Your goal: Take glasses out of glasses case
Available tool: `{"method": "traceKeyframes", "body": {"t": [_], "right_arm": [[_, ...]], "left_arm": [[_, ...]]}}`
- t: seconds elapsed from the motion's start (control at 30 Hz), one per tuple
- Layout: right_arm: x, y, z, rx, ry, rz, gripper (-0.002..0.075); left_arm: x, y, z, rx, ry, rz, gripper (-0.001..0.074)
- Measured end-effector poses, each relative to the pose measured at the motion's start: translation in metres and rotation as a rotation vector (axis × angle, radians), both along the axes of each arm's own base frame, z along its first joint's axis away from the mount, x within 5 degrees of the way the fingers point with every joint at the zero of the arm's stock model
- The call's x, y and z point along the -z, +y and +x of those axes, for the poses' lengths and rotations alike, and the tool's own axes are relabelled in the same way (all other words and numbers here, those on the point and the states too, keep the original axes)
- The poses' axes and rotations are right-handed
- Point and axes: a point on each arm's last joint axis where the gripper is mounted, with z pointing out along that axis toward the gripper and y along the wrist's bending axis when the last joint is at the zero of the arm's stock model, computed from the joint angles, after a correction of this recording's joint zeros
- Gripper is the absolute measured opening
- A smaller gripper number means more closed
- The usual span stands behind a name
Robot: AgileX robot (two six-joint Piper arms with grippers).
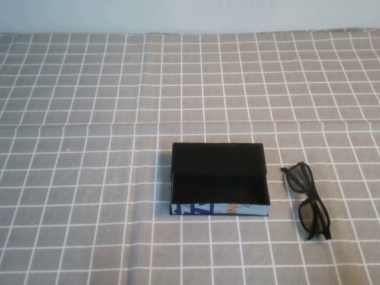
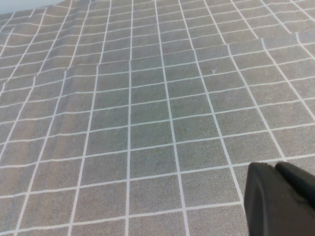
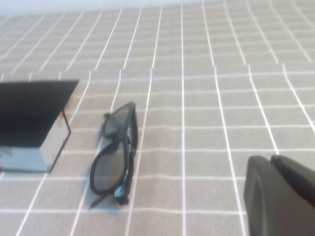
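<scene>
Two grippers, neither showing in the high view. Left gripper (image 2: 283, 199) is hanging low over bare cloth, only a dark finger part in its wrist view; closed. Right gripper (image 3: 280, 194) is hovering over the cloth, apart from the glasses (image 1: 309, 199), closed. The glasses are lying folded on the tablecloth (image 1: 89, 178), just right of the glasses case (image 1: 218, 179), not touching it. Case is sitting open, black interior showing, blue side facing the robot. Grey cloth with white grid is covering the table, creased; a pale wall (image 1: 178, 15) is running behind.
</scene>
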Motion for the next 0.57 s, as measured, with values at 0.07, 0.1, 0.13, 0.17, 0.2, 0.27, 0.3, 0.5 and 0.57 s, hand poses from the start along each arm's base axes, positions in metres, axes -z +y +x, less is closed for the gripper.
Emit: {"method": "traceKeyframes", "body": {"t": [0.07,0.1,0.13,0.17,0.2,0.27,0.3,0.5,0.57], "right_arm": [[0.0009,0.0002,-0.0002,-0.003,0.01,-0.001,-0.0016],[0.0011,0.0002,-0.0003,-0.004,0.013,-0.001,-0.0016],[0.0013,0.0003,-0.0003,-0.004,0.015,-0.001,-0.0017],[0.0013,0.0003,-0.0004,-0.004,0.015,-0.001,-0.0017],[0.0013,0.0003,-0.0004,-0.004,0.015,-0.001,-0.0017],[0.0015,0.0003,-0.0004,-0.004,0.017,-0.002,-0.0017],[0.0015,0.0003,-0.0004,-0.004,0.017,-0.002,-0.0017],[0.0015,0.0003,-0.0004,-0.004,0.017,-0.002,-0.0017],[0.0015,0.0003,-0.0004,-0.004,0.017,-0.002,-0.0017]], "left_arm": [[0.0,0.0,0.0,0.0,0.0,0.0,-0.0005],[0.0,0.0,0.0,0.0,0.0,0.0,-0.0005],[0.0,0.0,0.0,0.0,0.0,0.0,-0.0005],[0.0,0.0,0.0,0.0,0.0,0.0,-0.0005],[0.0,0.0,0.0,0.0,0.0,0.0,-0.0005],[0.0,0.0,0.0,0.0,0.0,0.0,-0.0005],[0.0,0.0,0.0,0.0,0.0,0.0,-0.0005],[0.0,0.0,0.0,0.0,0.0,0.0,-0.0005],[0.0,0.0,0.0,0.0,0.0,0.0,-0.0005]]}}
